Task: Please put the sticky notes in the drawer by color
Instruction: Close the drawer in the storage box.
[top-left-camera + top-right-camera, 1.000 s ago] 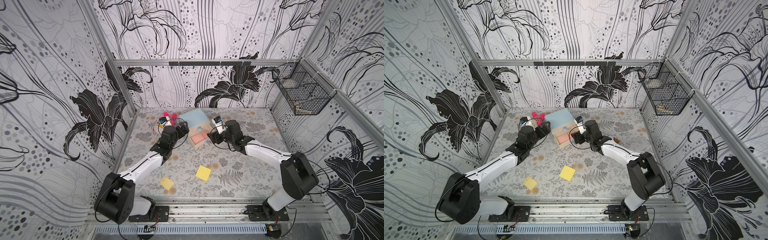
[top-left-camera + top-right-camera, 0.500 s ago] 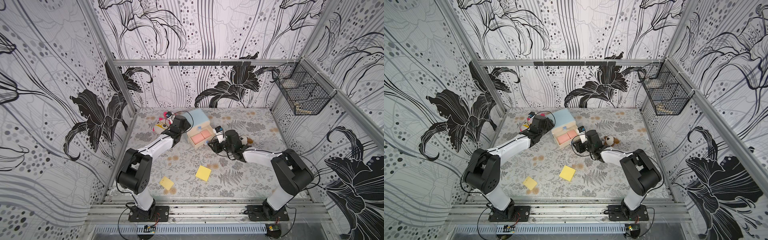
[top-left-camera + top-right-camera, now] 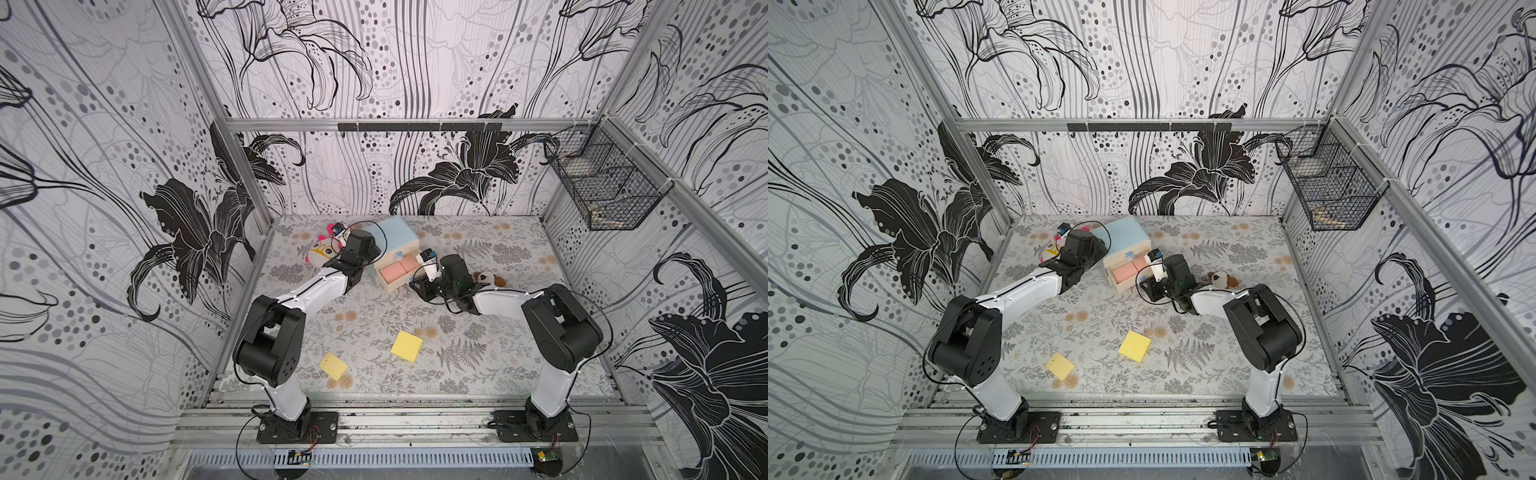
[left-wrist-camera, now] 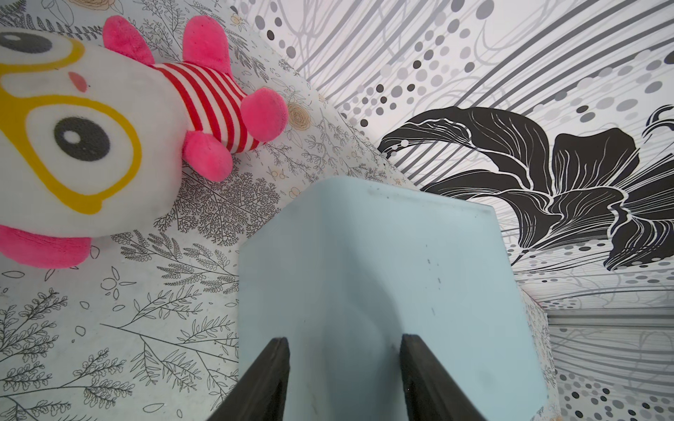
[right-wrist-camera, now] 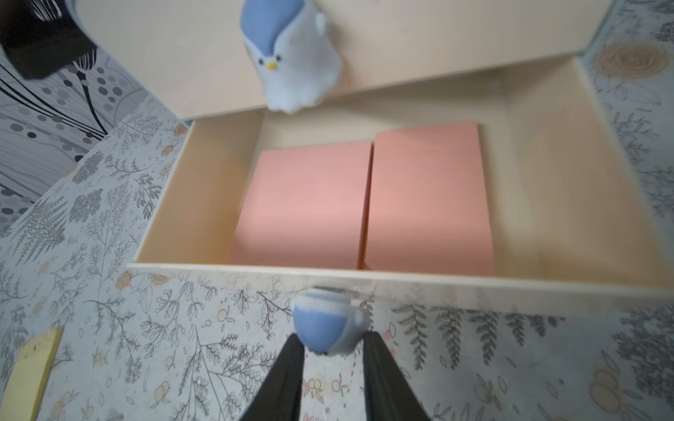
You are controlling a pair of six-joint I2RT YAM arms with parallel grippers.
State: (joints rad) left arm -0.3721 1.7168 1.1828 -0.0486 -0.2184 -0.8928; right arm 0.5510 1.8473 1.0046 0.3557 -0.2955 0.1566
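The pale blue drawer [image 3: 397, 233] stands at the back of the table, its lowest cream tray [image 5: 204, 189] pulled out. Two salmon pink sticky notes [image 5: 306, 204] [image 5: 426, 197] lie side by side inside it. On the mat near the front lie two yellow sticky notes [image 3: 407, 345] [image 3: 333, 365]. My right gripper [image 5: 332, 340] sits low in front of the tray, fingers closed against both sides of its blue-white knob [image 5: 324, 324]. At the chest's left side, my left gripper [image 4: 344, 335] has its jaws apart against the blue wall [image 4: 383, 255], gripping nothing.
A white and pink plush [image 4: 73, 138] lies left of the chest, close to my left arm. A small brown plush [image 3: 488, 277] lies behind my right wrist. A wire basket [image 3: 602, 187] hangs on the right wall. The upper drawer's knob [image 5: 291, 54] juts over the open tray.
Both grippers came down by the chest. The left one moved to its left side, the right one dropped to the open tray's knob. Both pairs of jaws narrowed.
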